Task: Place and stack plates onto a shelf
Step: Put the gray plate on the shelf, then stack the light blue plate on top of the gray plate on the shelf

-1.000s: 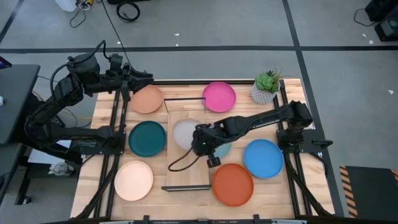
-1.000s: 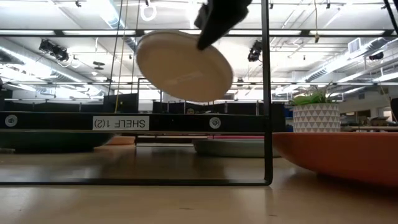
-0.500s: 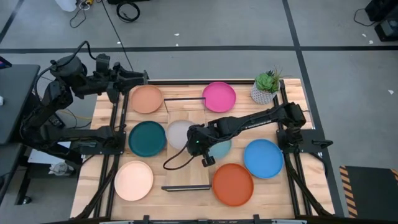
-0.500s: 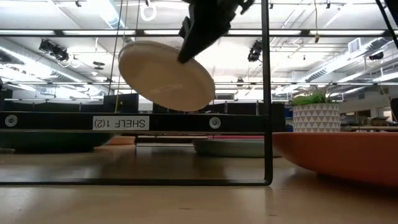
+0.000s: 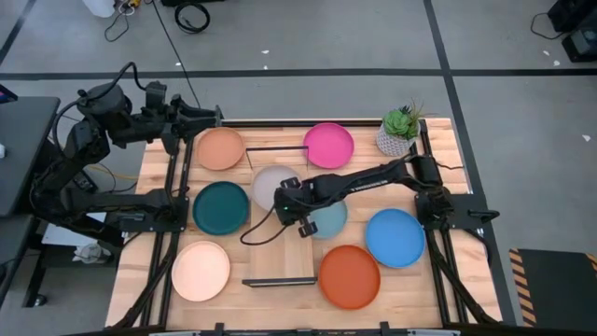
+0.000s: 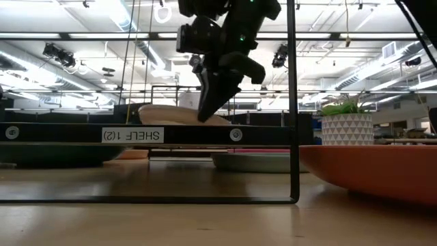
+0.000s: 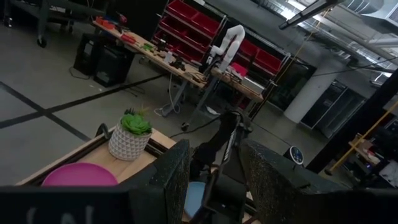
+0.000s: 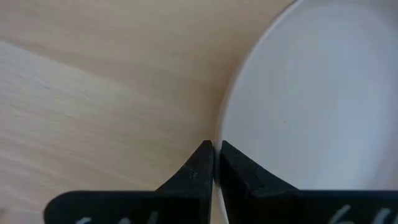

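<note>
My right gripper [image 8: 214, 163] is pinched on the rim of the grey plate [image 5: 272, 186], fingers nearly together with only the thin lip between them (a rim hold keeps my fingers off the board as the plate comes down). The plate sits low on the shelf [image 5: 278, 263], toward its far end; from table height it looks nearly flat on the board, though I cannot tell whether the whole base touches. I judge the placing nearly finished, with letting go the next thing.

Just beside my gripper, toward my own base, the light blue plate [image 5: 329, 220] lies partly under my arm. Further out that way are the bright blue plate [image 5: 395, 237] and the red-orange plate [image 5: 349, 276]. Across the shelf from my fingers lies the dark teal plate [image 5: 221, 207].

My left gripper [image 7: 210, 180] waits well away, raised past the table's far left corner, fingers apart and empty.
</note>
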Robot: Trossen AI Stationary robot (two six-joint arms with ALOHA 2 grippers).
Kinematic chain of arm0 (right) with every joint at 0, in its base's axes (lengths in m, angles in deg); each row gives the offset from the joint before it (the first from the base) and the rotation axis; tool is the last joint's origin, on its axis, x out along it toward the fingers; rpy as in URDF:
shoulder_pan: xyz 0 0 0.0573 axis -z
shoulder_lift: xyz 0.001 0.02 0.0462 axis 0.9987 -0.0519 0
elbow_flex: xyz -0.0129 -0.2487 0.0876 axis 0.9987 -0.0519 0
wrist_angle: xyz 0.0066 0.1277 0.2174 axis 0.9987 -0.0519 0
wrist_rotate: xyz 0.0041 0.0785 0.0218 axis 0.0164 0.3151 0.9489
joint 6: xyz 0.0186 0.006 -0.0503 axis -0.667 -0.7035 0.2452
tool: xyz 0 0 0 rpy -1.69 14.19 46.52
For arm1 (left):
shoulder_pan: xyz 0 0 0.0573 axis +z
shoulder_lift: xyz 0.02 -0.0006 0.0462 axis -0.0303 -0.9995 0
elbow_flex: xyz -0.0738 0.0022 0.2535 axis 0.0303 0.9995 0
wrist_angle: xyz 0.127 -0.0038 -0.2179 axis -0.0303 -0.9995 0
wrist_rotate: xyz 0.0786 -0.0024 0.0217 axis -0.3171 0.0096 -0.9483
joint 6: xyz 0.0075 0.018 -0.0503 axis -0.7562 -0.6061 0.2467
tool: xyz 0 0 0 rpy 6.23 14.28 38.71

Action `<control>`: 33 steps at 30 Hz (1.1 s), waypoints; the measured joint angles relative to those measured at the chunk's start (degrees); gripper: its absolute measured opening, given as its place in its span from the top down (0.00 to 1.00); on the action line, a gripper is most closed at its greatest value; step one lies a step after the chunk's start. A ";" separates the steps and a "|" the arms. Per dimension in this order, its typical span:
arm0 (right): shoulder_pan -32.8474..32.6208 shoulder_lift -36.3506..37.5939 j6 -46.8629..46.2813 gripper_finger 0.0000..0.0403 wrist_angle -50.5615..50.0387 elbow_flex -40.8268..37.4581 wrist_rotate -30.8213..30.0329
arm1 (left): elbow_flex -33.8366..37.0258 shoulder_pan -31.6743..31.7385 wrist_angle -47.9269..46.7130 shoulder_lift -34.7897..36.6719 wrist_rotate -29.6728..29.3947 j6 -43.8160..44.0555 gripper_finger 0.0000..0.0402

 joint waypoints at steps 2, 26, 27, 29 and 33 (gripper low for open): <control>0.52 -0.14 0.00 0.93 -0.56 -0.01 -0.29 | 0.00 0.00 0.00 0.00 0.00 -0.13 0.61; 1.13 -0.26 -0.20 0.91 -1.51 -0.02 5.33 | 0.00 0.02 0.05 -0.02 -0.68 -0.96 0.61; 1.13 -0.26 -0.20 0.90 -1.49 -0.02 5.33 | 0.00 0.02 0.05 -0.02 -0.68 -1.05 0.61; 1.13 -0.26 -0.22 0.88 -1.47 -0.02 5.35 | 0.00 0.02 0.05 -0.02 -0.68 -1.05 0.61; 1.13 -0.26 -0.32 0.83 -1.47 -0.02 5.34 | 0.00 0.02 0.02 -0.02 -0.68 -1.05 0.61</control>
